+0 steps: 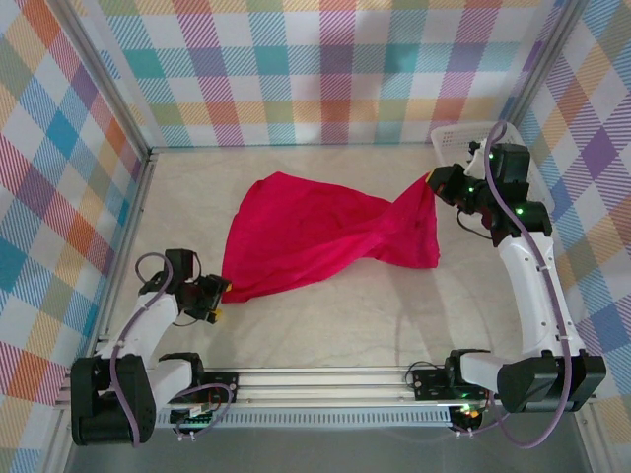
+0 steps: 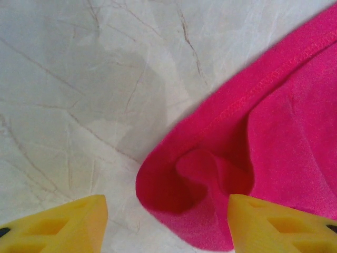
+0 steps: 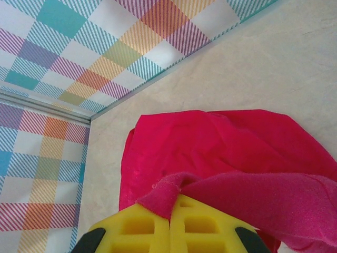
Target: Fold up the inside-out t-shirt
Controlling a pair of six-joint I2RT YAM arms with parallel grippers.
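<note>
Top view: we find the t-shirt [image 1: 315, 236] twisted and crumpled across the middle of the worktop [image 1: 375, 325], reaching toward the right edge. No fold is made.

Left wrist: the left hand [image 2: 166, 208] stands released, with a hem corner lying between its jaws, unpinched.

Right wrist: the right hand [image 3: 171, 219] is clenched on a bunched edge of cloth.

We judge the task barely begun: spreading flat and all folding are not yet done.

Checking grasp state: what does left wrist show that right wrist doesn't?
Left wrist: left pincer open, fingertips apart, with a folded hem corner of the t-shirt lying between them on the table, hem stitching visible. Right wrist: right pincer shut on a bunched shirt edge, plaid wall behind. Both: the red shirt on the pale table.
</note>
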